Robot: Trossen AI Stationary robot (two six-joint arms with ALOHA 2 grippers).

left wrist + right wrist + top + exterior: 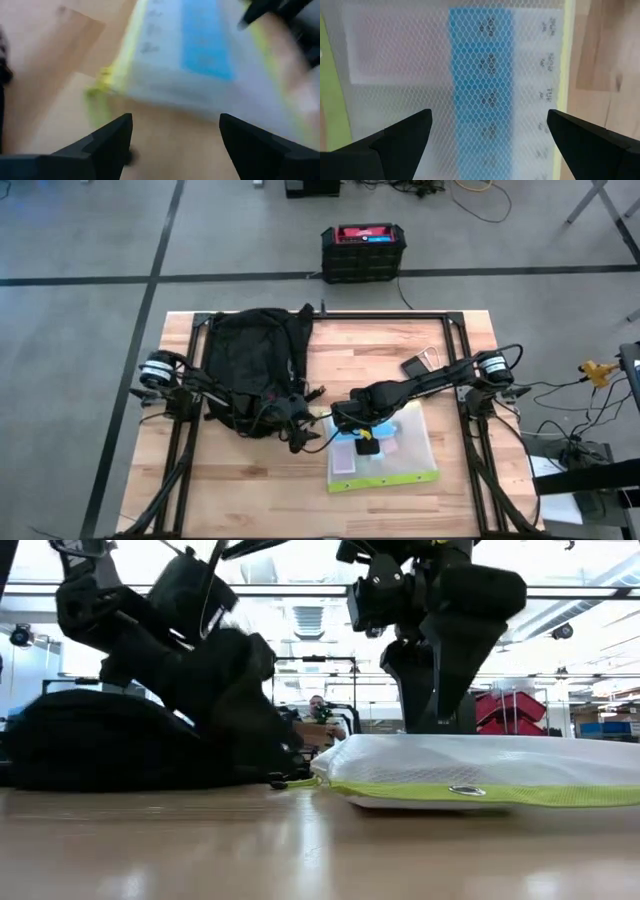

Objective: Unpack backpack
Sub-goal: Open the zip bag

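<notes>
The backpack (250,370) lies flat on the wooden table (230,490), in the upper left part of the high view, its straps and buckles trailing toward the centre of the frame. In the low view it shows as a dark mound (100,745) at the left.

Just right of the frame's centre in the high view lies a white mesh pouch (395,450) with a yellow-green edge, flat on the table. Blue and pink items show through its mesh. In the low view the pouch (480,770) fills the right half, with a metal eyelet (462,791) on its green border.

The right tool (365,442) hangs over the pouch near its upper left corner. Its wrist view shows the two dark fingers (400,137) spread wide apart, with the mesh and a blue strip between them, so the tool is open and holds nothing.

The left tool (300,430) sits between the backpack's lower edge and the pouch. Its fingers (107,145) also stand wide apart, open and empty, facing the pouch's yellow-green corner.

A small dark phone-like object (417,365) lies on the table, above the pouch and to the right. A black-and-red box (363,252) stands on the floor beyond the table, at the top of the frame.
</notes>
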